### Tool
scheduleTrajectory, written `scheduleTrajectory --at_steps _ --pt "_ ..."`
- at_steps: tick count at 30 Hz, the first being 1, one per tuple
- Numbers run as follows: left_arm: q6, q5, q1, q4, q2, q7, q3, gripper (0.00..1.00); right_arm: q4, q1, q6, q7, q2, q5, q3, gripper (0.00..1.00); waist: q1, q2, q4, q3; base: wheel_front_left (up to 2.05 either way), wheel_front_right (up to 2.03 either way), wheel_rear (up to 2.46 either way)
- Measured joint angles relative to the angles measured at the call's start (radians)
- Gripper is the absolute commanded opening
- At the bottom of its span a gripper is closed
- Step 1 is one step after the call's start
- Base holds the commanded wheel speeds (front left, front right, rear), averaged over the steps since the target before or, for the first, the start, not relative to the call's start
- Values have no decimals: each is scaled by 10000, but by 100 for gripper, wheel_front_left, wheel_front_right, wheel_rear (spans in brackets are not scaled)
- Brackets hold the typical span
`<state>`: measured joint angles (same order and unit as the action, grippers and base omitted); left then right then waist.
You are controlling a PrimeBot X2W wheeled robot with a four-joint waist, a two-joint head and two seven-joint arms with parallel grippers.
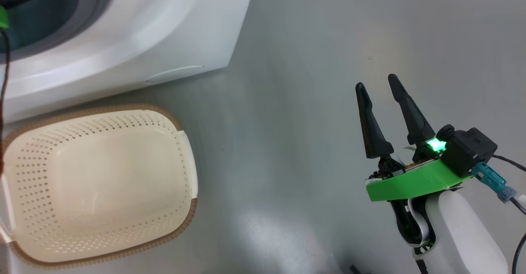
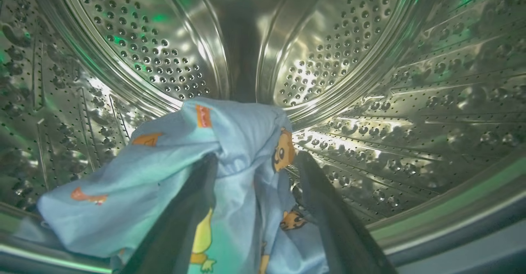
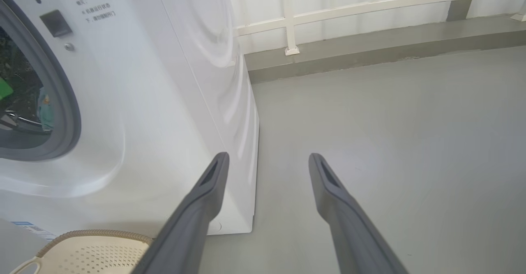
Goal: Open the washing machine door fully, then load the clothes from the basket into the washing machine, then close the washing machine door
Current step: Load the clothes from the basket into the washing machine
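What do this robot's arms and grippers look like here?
The right gripper has two long, tapered black fingers on a bright green bracket with a glowing green light, a black camera block and a teal connector with dark cables. Its forearm is glossy white. The left gripper has matching dark fingers.

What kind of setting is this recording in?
Likely a laundry corner, perhaps a balcony: a white front-loading washing machine on a bare grey floor, a cream basket beside it, white railing behind.
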<state>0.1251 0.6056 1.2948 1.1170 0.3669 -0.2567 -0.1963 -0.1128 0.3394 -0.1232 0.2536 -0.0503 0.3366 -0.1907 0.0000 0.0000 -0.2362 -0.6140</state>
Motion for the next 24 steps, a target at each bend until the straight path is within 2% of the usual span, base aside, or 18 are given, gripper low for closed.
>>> scheduleTrajectory --at_steps 9,19,24 --pt "21 102 -1332 -616 -295 0 -201 100 -322 -2 0 2 -46 33 -6 100 0 0 204 945 0 0 0" --pt "23 52 -3821 -1848 -727 2 -84 100 -771 -265 0 2 -568 443 -176 100 0 0 516 2421 0 0 0" --pt "23 -458 -5061 -2541 -890 2 232 100 -1001 -532 0 0 -817 685 -242 100 0 1 762 3206 0 0 0"
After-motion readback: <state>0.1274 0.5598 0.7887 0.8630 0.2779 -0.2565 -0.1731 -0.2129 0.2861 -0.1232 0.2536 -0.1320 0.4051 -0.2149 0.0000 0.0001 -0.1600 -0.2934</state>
